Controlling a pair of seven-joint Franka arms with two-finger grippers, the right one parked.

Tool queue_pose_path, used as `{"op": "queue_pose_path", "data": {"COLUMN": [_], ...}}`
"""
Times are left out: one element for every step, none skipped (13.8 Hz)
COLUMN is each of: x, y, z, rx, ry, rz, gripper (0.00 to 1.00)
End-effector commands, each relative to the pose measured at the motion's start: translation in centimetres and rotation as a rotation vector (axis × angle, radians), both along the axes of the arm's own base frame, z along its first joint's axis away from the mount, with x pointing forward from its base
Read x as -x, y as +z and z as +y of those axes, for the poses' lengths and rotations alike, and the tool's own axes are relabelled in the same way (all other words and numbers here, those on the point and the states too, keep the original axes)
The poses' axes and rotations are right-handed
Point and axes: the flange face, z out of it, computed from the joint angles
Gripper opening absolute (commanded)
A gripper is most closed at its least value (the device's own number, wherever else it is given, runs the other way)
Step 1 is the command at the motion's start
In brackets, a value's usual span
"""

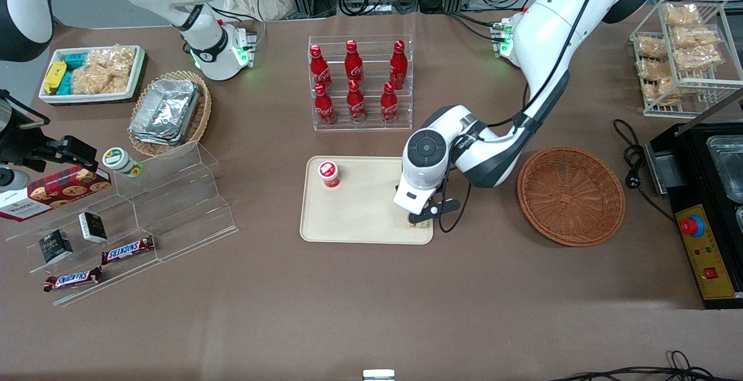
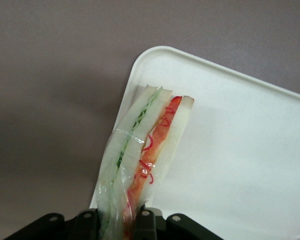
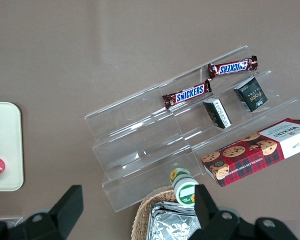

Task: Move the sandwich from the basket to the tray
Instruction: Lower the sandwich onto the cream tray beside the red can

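Taking the tray (image 1: pixel 360 207) as the landmark: the gripper (image 1: pixel 419 219) sits low over the tray's corner nearest the front camera on the working arm's end. In the wrist view its fingers (image 2: pixel 145 222) are closed tight on the sandwich (image 2: pixel 145 150), pinching the wrapped wedge across its bread faces so the green and red filling edge shows. The wedge hangs over the tray's rounded corner, with one bread face close to the rim. Whether its lower point already touches the tray floor cannot be told.

The step in hand appears to be the set-down and release. To do it well, the wedge wants to come down until it bears on the tray floor before the fingers part, since a drop from any height could tip it over the low rim onto the table. Because it is so near the corner, a small shift toward the tray's middle first would give margin. Open slowly and lift straight up, as the film wrapping may cling to a pad and drag the wedge.

Farther along the tray, toward the parked arm's end, a small red-lidded cup (image 1: pixel 328 173) stands well apart from the drop spot. Off the tray toward the working arm's end, the basket (image 1: pixel 571 196) lies with nothing in it.
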Motion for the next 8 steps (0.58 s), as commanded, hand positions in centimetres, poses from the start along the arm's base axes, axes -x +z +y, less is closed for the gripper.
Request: {"op": "queue_pose_path", "data": {"x": [-0.5,-0.5,0.2,1.4,1.7,1.6,1.6,1.5], "y": [-0.8,-0.8,-1.2,-1.6,-2.3,-2.8,-2.7,-2.7], "z": [-0.8,-0.8,-1.6,-3.0,-3.3,-3.2,-3.2,-3.0], "rx": [0.003,0.004,0.002,-0.011,-0.016,-0.022,-0.038,-0.048], "ry": [0.036,0.025,0.006,-0.03,-0.036,-0.041,-0.064,-0.064], "rz": [-0.007,-0.007,-0.003,-0.009,-0.001,-0.001,-0.022,-0.029], "gripper": [0.0,0.0,0.0,0.04,0.43,0.81,0.92,1.0]}}
